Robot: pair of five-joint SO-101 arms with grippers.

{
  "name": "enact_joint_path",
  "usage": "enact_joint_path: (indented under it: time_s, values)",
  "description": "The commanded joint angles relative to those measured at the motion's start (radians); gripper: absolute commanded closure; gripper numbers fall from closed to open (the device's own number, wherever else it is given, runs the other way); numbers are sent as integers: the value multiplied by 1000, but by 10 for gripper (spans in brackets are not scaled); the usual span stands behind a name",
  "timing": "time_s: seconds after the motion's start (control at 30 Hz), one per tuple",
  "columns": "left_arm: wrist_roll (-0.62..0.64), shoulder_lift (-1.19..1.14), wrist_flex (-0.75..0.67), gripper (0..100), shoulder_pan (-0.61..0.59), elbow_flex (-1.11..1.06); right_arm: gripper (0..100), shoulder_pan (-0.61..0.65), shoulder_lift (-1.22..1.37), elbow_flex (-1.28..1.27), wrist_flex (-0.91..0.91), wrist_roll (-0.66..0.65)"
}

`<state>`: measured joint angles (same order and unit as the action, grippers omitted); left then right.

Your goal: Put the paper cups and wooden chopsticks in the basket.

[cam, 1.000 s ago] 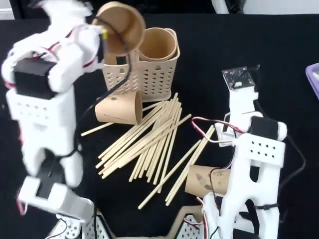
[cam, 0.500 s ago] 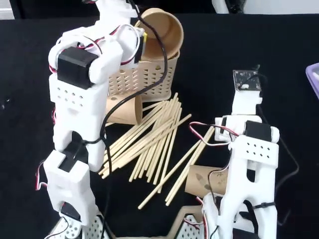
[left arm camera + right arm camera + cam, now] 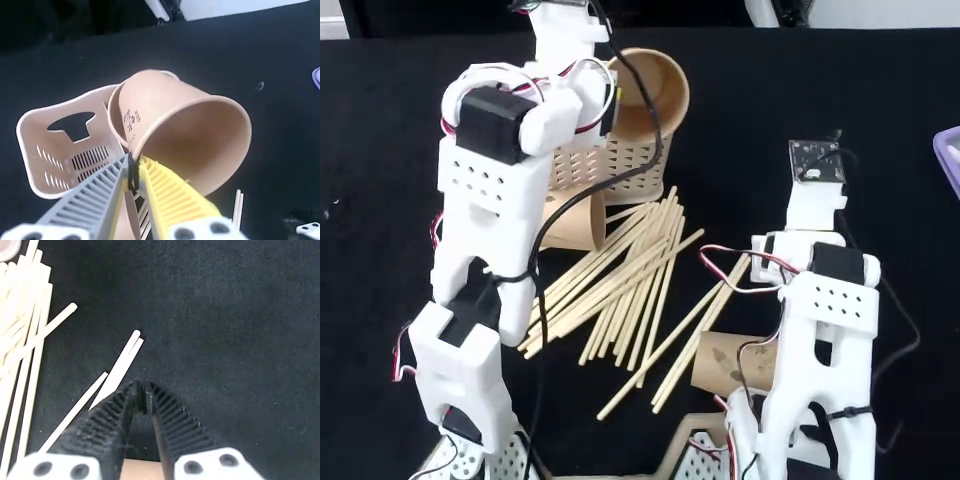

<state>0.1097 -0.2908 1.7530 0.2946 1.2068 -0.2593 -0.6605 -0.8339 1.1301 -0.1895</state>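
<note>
My left gripper (image 3: 132, 167) is shut on the rim of a brown paper cup (image 3: 187, 135), which hangs tilted on its side over the beige slotted basket (image 3: 65, 145). From above, that cup (image 3: 655, 88) sits over the basket's (image 3: 610, 160) far right corner. A second cup (image 3: 570, 222) lies on its side in front of the basket. A third cup (image 3: 725, 362) lies by the right arm's base. Several wooden chopsticks (image 3: 620, 275) are fanned across the middle of the black table. My right gripper (image 3: 141, 389) is shut and empty, well above the table beside two chopstick ends (image 3: 122, 362).
The left arm's white body (image 3: 485, 230) stands over the table's left side and covers part of the lying cup. A purple object (image 3: 950, 150) pokes in at the right edge. The black cloth to the far right of the chopsticks is open.
The left arm has swung right with the cup, from the basket's left side to over the basket. The right arm shifted slightly a second ago and has held since.
</note>
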Motion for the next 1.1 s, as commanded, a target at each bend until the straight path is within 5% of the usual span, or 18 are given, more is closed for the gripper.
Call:
enact_joint_path:
  time_s: [0.0,0.2,0.37,0.8,1.07]
  values:
    - [5,11,8,971,-13,-38,986,-15,1,5,-11,11]
    - [3,11,6,959,-19,-41,986,-15,1,5,-9,11]
    - [6,11,6,813,-21,48,986,-15,1,2,-9,11]
    - [11,2,2,815,-38,136,986,-11,1,-5,-9,11]
    - [12,-2,-181,815,-119,127,986,-11,1,-4,-9,11]
